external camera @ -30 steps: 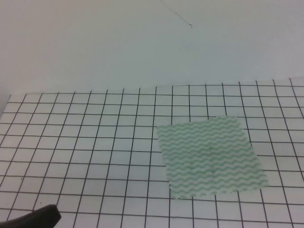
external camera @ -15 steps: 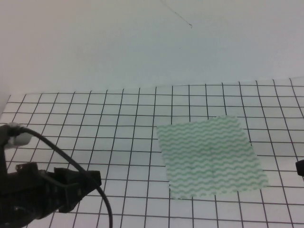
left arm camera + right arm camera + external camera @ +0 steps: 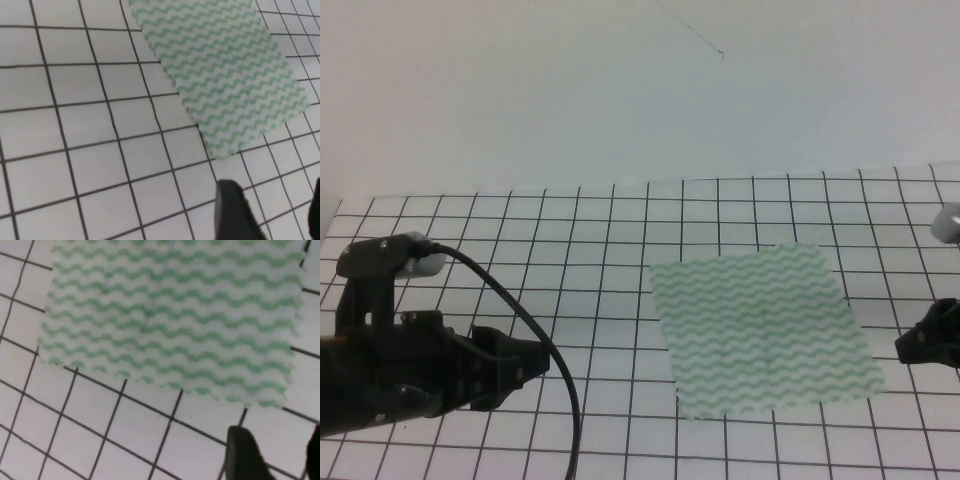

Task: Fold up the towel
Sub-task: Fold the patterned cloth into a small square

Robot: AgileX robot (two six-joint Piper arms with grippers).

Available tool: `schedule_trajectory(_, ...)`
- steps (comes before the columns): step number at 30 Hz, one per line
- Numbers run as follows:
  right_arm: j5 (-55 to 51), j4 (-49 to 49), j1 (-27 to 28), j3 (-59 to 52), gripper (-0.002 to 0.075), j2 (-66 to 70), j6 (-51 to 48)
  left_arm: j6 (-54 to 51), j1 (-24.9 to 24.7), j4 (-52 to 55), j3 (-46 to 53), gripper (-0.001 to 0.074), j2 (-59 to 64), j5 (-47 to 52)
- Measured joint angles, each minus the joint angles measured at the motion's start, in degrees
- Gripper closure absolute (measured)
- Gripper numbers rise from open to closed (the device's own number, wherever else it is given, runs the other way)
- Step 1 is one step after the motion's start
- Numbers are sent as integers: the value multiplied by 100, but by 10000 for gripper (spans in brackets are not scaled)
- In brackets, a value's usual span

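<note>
A white towel with green wavy stripes (image 3: 760,330) lies flat and unfolded on the gridded table, right of centre. My left gripper (image 3: 528,364) hovers over the table at the lower left, well apart from the towel's left edge, pointing towards it. In the left wrist view its jaws (image 3: 275,215) stand open over bare grid, just short of the towel's near corner (image 3: 220,65). My right gripper (image 3: 910,345) sits at the right edge, close to the towel's right corner. Its jaws (image 3: 279,455) are open and empty, just off the towel's edge (image 3: 170,315).
The table (image 3: 570,230) is white with a black grid and ends at a plain pale wall behind. A black cable (image 3: 520,310) arcs over the left arm.
The left arm has risen from the bottom-left corner and reached right towards the towel. The right gripper has come in from the right edge. The towel has not moved.
</note>
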State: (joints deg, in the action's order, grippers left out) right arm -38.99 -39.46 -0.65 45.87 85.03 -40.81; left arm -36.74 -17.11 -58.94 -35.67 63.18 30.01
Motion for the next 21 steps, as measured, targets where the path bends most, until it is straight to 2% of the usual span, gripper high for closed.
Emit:
schedule_trajectory(6, 340, 0, -378, 355, 449, 711, 61, -9, 0, -20, -148, 428, 14, -78)
schedule_trajectory(21, 500, 166, -400, 870, 449, 1959, -24, -22, 0, -20, -191, 428, 14, -30)
